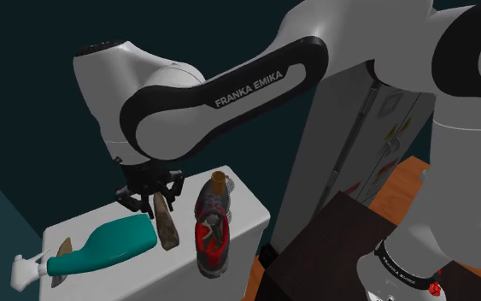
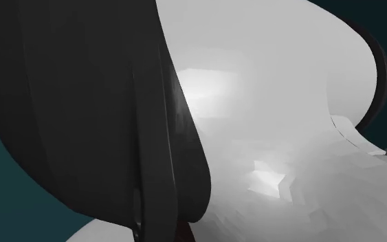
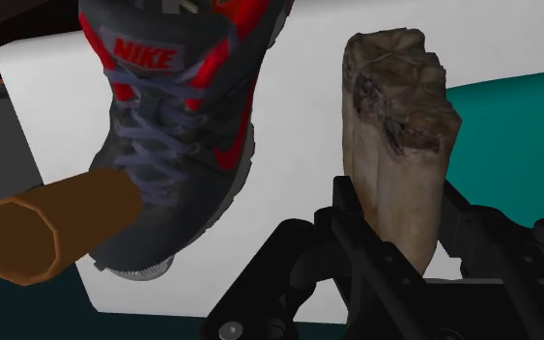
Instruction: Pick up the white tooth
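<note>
Step in hand: grasp on the tooth, lift not clearly begun. Claw (image 1: 150, 198) sits left of centre in the shoulder view, over the white desk (image 1: 240, 203), with the tooth (image 1: 167, 227) hanging slanted under it, lower end at or near the desk top; contact there can't be told. Wrist view: claw (image 3: 405, 205) narrowed onto the tooth (image 3: 395, 116), black fingers (image 3: 355, 208) pressed on both sides, so it reads as held. The tooth is tan with brown staining, not white. To the shoulder view's right a grey and red shoe (image 1: 211, 229) stands just beside it, with a brown cylinder (image 1: 221, 181) at the shoe's top; to the left a teal spray bottle (image 1: 110, 244) lies close by. Next move, as I judge: a straight lift, keeping the grip firm, since the shoe (image 3: 178, 126) and cylinder (image 3: 52, 224) crowd one side and the bottle (image 3: 516, 126) the other. Writing: "NIKE" on the shoe tongue in the wrist view; "FRANKA EMIKA" on the arm (image 1: 255, 90).
</note>
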You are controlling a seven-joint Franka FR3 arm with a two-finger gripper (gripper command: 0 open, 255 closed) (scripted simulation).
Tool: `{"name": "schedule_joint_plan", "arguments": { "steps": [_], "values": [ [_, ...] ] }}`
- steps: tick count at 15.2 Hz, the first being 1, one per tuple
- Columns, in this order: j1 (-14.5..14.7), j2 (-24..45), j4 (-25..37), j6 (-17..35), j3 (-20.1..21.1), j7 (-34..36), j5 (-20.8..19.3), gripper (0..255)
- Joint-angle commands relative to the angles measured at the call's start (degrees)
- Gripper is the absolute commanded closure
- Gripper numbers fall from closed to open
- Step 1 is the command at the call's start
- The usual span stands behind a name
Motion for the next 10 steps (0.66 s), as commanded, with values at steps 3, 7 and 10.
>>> {"name": "schedule_joint_plan", "arguments": {
  "steps": [3, 7, 10],
  "values": [
    [-0.05, -1.13, 1.80, -2.74, 0.41, -0.38, 0.76, 255],
    [-0.06, -1.94, 3.85, -5.44, 0.69, -0.77, 1.33, 255],
    [-0.05, -2.14, 4.48, -6.24, 0.76, -0.88, 1.48, 255]
  ]
}}
